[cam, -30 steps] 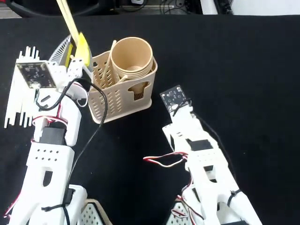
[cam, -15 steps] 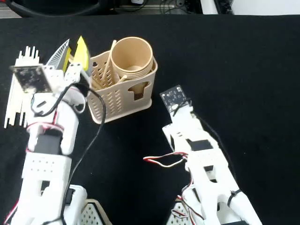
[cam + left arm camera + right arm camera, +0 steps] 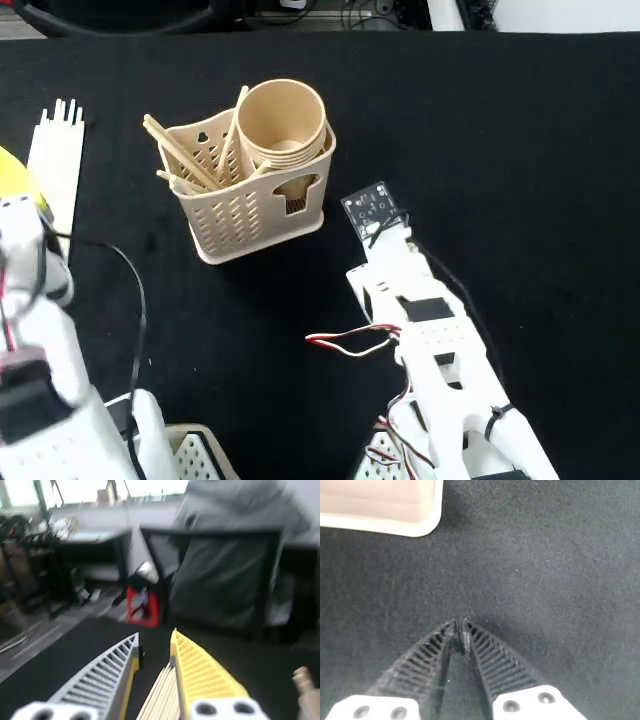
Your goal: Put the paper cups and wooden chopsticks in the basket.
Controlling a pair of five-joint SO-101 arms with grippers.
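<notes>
The beige slotted basket (image 3: pixel 222 222) stands left of the table's centre. A stack of paper cups (image 3: pixel 285 115) sits in its right half, and several wooden chopsticks (image 3: pixel 178 152) lean in its left half. My left gripper (image 3: pixel 154 636) is open with nothing between its grey and yellow fingers; it hovers at the table's far left over a flat bundle of wooden chopsticks (image 3: pixel 55 165). My right gripper (image 3: pixel 458 627) is shut on nothing, low over the black cloth just in front of the basket's corner (image 3: pixel 385 510).
A black cloth (image 3: pixel 500 150) covers the table. The right arm (image 3: pixel 410 300) stretches from the front edge toward the basket. The left arm (image 3: pixel 40 380) stands at the front left corner. Room furniture shows beyond the table's far edge.
The left gripper held chopsticks above the basket's left side, let them go into it, then swung away to the far left. The right arm has not moved.
</notes>
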